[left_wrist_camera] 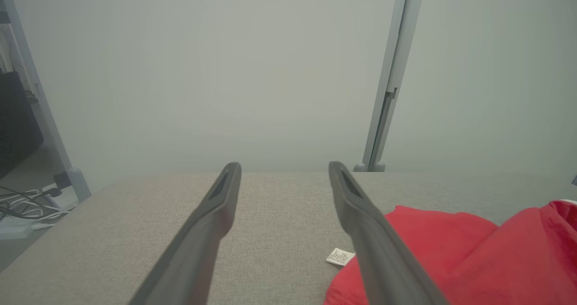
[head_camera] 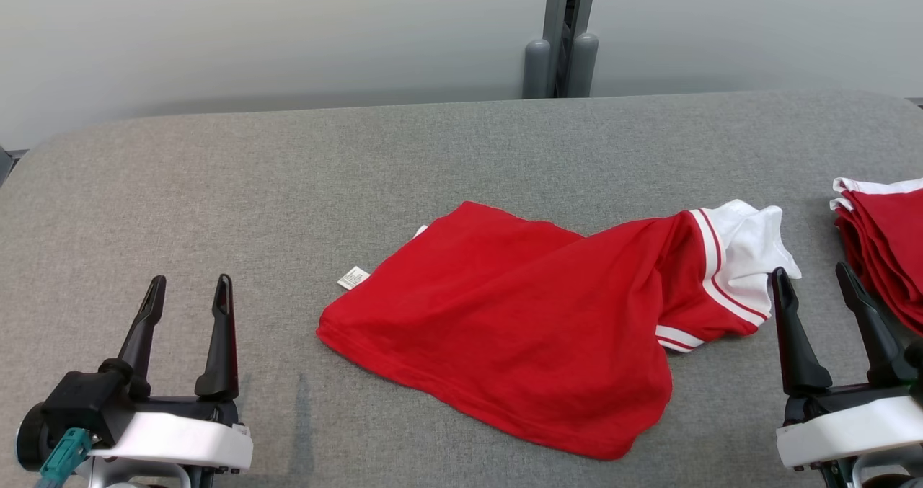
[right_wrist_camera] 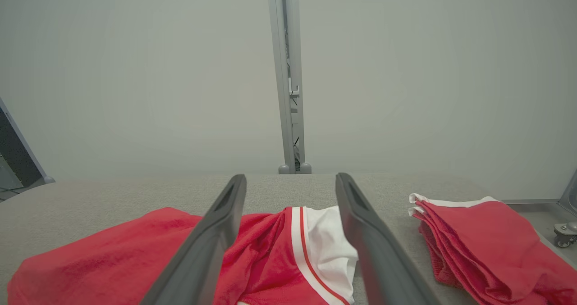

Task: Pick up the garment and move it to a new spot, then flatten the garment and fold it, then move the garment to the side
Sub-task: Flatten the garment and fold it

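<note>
Jaws: left jaws stand spread and empty over the bench (head_camera: 288,171), well apart from the garment (head_camera: 505,315). Right jaws are likewise spread and empty, just beside the white sleeve (head_camera: 746,257); they hover above the bench and do not touch it.

Garment lies crumpled mid-bench, red body twisted, label (head_camera: 352,277) exposed at the edge nearest the left jaws. Stack (head_camera: 890,243) of folded red garments sits at the bench's right end, close to the right jaws.

Handling, as judged: fabric is light, soft and limp. It will sag and drag and will not hold its shape. Recommended holds are the sleeve cuff or shoulder for the right jaws and the hem corner near the label for the left jaws. Pinch at an edge to limit bunching.
</note>
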Tool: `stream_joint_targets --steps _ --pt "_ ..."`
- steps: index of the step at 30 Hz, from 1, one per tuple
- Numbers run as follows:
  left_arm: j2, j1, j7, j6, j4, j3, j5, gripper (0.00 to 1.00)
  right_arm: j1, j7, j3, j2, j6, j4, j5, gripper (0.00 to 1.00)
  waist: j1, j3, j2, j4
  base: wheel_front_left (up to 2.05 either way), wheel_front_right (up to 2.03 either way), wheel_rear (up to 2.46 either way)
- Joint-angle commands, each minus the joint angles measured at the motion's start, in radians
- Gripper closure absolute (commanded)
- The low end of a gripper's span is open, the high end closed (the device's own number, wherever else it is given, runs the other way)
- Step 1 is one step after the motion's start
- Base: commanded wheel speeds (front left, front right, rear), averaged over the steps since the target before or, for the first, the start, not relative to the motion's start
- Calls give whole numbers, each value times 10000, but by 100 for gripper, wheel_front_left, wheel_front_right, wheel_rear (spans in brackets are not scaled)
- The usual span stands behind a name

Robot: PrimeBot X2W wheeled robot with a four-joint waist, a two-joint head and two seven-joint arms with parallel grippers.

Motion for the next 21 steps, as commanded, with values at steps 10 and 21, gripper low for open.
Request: stream_joint_targets --steps 10,21 --pt "-56 -353 307 -8 -302 -434 204 0 -26 137 17 13 1 -179 -8 0 0 235 0 -23 0 0 0" --pt "-841 -1623 2973 -1778 -25 -3273 -186 0 -340 175 100 -10 1 -237 -66 0 0 904 0 -643 0 0 0"
